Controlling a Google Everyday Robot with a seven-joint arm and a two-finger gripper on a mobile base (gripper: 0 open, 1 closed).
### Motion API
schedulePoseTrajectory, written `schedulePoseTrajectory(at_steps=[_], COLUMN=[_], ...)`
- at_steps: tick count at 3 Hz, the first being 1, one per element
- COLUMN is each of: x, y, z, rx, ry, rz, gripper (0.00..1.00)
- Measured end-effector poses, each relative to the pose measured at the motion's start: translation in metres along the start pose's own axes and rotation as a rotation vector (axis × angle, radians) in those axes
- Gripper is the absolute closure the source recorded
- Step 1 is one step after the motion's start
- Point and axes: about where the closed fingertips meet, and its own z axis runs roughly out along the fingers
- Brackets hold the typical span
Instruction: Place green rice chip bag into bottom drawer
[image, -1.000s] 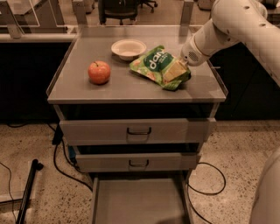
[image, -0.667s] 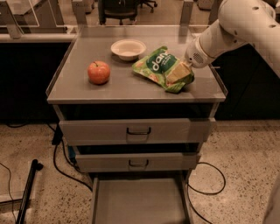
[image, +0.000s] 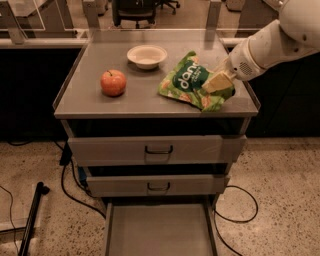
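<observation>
The green rice chip bag (image: 186, 80) lies on the right part of the grey cabinet top (image: 90, 102), its right end raised a little. My gripper (image: 216, 83) reaches in from the right on the white arm (image: 270, 45) and is shut on the bag's right edge. The bottom drawer (image: 159, 231) is pulled open below, at the bottom of the view, and its flat floor is bare. The two upper drawers (image: 158, 149) are closed.
A red apple (image: 113, 82) sits on the left of the top and a white bowl (image: 146, 56) at the back middle. Black cables (image: 75, 192) lie on the floor at both sides of the cabinet. A black pole (image: 31, 220) leans at lower left.
The bag has shifted to the right across the top with my gripper on its right edge. The arm has drawn back to the right. Apple and bowl have not moved.
</observation>
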Motion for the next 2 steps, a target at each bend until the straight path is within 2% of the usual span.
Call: schedulePoseTrajectory(at_steps=[2], x=[0.008], y=[0.031], z=[-0.049], rx=[0.003], ry=[-0.074], rz=[-0.016], gripper=[1.0])
